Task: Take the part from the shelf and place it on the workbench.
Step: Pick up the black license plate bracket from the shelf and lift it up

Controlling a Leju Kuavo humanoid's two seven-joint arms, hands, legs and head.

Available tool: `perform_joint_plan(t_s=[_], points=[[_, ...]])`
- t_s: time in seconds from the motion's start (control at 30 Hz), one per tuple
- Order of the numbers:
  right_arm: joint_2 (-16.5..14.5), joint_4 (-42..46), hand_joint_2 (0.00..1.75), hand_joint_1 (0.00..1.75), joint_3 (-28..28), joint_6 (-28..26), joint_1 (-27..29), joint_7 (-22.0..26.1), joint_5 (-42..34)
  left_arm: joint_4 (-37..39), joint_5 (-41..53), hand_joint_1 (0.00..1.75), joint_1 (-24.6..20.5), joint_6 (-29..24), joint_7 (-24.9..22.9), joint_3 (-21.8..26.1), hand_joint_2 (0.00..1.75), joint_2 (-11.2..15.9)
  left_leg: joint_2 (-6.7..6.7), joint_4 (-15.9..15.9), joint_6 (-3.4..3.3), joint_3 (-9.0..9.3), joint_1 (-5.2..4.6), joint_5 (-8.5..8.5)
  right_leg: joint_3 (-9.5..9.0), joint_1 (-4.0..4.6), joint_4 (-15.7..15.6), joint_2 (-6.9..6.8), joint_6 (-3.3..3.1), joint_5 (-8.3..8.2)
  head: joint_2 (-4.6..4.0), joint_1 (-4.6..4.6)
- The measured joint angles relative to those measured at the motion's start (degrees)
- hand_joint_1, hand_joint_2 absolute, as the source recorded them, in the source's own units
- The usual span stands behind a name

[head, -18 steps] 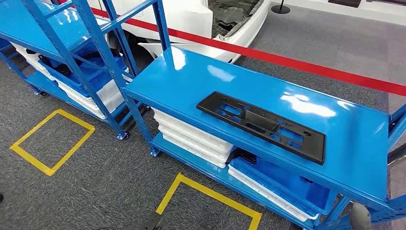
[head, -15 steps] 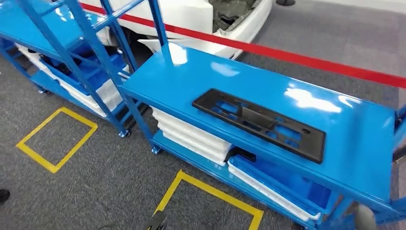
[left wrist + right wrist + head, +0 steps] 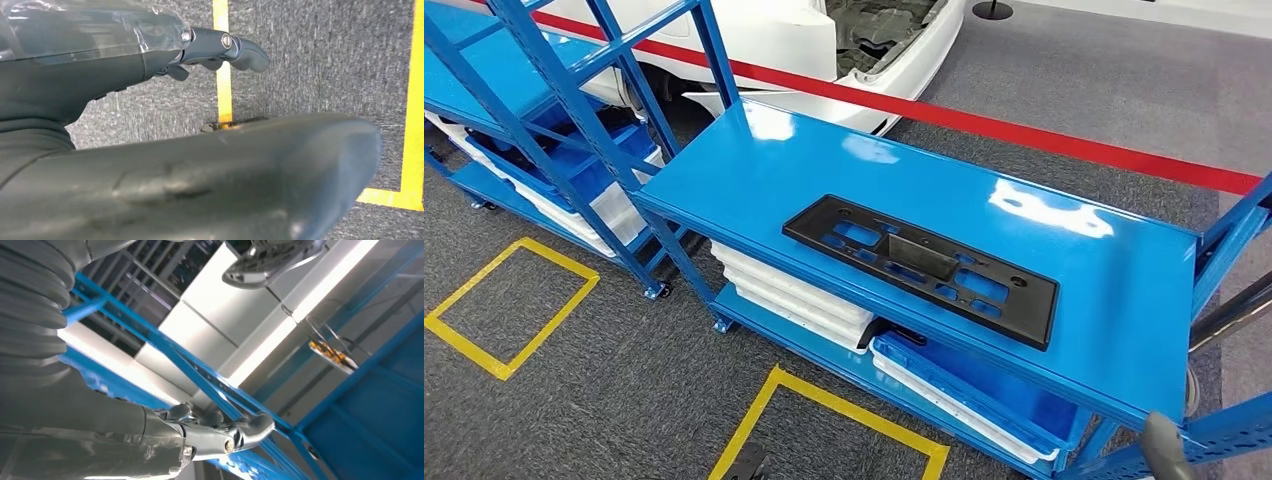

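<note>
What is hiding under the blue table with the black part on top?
Under the blue table sits a lower shelf holding stacked white trays and a blue bin on a white tray. The tabletop covers their back parts, so their contents stay hidden. The black part lies flat above.

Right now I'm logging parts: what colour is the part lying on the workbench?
Black; the part shows best in the head view.

No text, label, brand or number can be read anywhere. The part (image 3: 921, 267) and workbench (image 3: 754, 170) bear no legible marking.
</note>
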State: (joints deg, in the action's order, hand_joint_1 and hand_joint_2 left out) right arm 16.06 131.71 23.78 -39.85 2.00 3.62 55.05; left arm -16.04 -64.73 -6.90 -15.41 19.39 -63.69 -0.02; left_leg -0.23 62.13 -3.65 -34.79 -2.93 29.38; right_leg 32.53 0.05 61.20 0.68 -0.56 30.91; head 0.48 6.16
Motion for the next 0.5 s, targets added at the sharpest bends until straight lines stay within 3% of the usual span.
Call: perform_joint_plan(t_s=[0.03,0.13,0.23,0.27,0.3,0.33,0.4,0.43,0.5], points=[[0.0,0.0,1.75,0.0,0.0,0.0,0.0,0.0,0.0,0.0,0.0,0.0,0.0,0.0,0.0,0.0,0.0,0.0,0.0,-1.3,-0.32,0.42,-0.11,-0.5,-0.25,-0.12,-0.5,0.01,0.17,-0.06,0.0,0.15],[0.0,0.1,1.75,0.0,0.0,0.0,0.0,0.0,0.0,0.0,0.0,0.0,0.0,0.0,0.0,0.0,0.0,0.0,0.35,-5.0,0.04,2.47,0.62,-2.47,-0.21,-0.02,0.9,-0.08,0.69,1.31,0.0,0.23],[0.0,0.1,1.75,0.0,0.0,0.0,0.0,0.0,0.0,0.0,0.0,0.0,0.0,0.0,0.0,0.0,0.0,-0.1,0.43,-5.9,0.21,2.94,1.13,-2.84,3.98,-0.46,9.2,-0.13,1.67,5.72,0.0,0.07],[0.0,0.1,1.75,0.0,0.0,0.0,0.0,0.0,0.0,0.0,0.0,0.0,0.0,0.1,0.0,0.0,0.0,-0.2,0.44,-5.8,0.33,2.9,1.26,-2.73,5.28,-0.71,11.4,-0.14,2.08,6.38,0.0,0.06],[0.0,0.1,1.75,0.0,0.0,0.0,0.1,-0.2,-0.1,0.0,0.0,0.0,0.0,0.1,0.0,0.0,0.0,-0.2,0.44,-5.6,0.56,2.88,1.46,-2.52,5.73,-0.97,11.9,-0.18,2.52,5.83,0.0,0.04],[0.0,0.1,1.75,0.0,0.0,0.1,0.1,-0.4,-0.2,0.0,0.0,0.0,0.1,0.2,0.0,0.0,0.0,-0.3,0.42,-5.2,0.88,2.86,1.76,-2.22,5.09,-1.23,10.1,-0.26,2.97,4.12,0.0,0.04],[0.0,0.0,1.75,0.0,-0.1,0.7,0.1,-1.5,-0.7,0.0,-0.1,0.0,0.1,0.3,0.0,0.0,0.0,-0.4,0.37,-4.0,1.8,2.7,2.29,-1.3,2.08,-1.62,3.2,-0.45,3.76,0.09,0.0,-0.07],[0.0,0.0,1.75,0.0,-0.1,1.4,0.1,-2.3,-1.1,0.1,-0.1,0.0,0.0,0.3,0.0,0.0,0.0,-0.4,0.32,-3.3,2.23,2.48,2.38,-0.82,0.93,-1.69,0.6,-0.38,3.69,-0.97,0.0,-0.19],[0.0,-0.1,1.75,0.0,-0.3,3.7,0.2,-4.6,-2.3,0.1,-0.1,0.0,0.0,0.3,0.0,0.0,0.0,-0.4,0.26,-2.4,2.85,2.07,2.33,-0.31,0.48,-1.47,-0.7,-0.11,2.91,-0.87,0.0,-0.16]])
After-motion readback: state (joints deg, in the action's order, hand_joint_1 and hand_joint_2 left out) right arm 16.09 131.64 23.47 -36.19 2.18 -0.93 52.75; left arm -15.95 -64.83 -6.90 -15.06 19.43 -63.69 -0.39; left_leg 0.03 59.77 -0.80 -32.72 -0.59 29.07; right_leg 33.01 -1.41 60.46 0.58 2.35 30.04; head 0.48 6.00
